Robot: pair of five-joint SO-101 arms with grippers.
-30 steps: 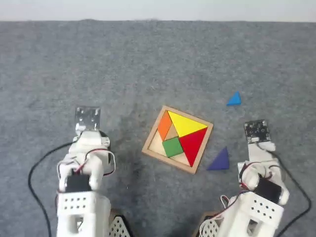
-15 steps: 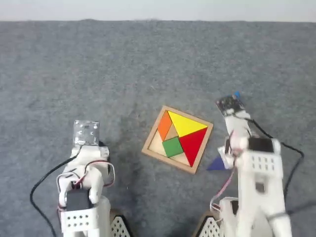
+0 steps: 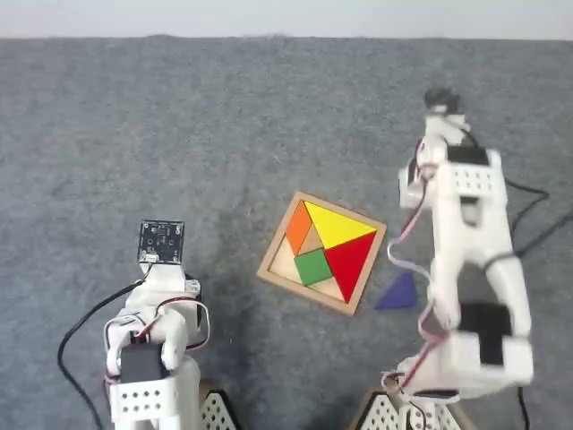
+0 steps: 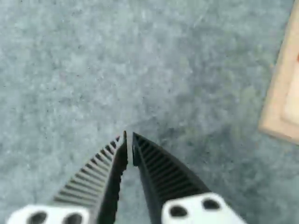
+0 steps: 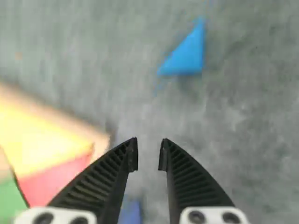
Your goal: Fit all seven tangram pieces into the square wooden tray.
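High view: the square wooden tray (image 3: pixel 303 295) holds 4 coloured pieces (image 3: pixel 338 226); left jaws clenched empty, right jaws released.

Robotics lab bench. A grey felt mat (image 3: pixel 179 116) lies under the wooden tray (image 3: pixel 269 267). The white left arm (image 3: pixel 148 358) and right arm (image 3: pixel 466 233), cables (image 3: pixel 72 331) exposed, flank the tray. A pale wall (image 3: pixel 286 18) stands beyond.

The left wrist view's edge cuts the tray (image 4: pixel 280 93) to one corner. In the right wrist view it is blurred, and my right end effector (image 5: pixel 147 156) hides most of the dark blue triangle (image 5: pixel 132 211).
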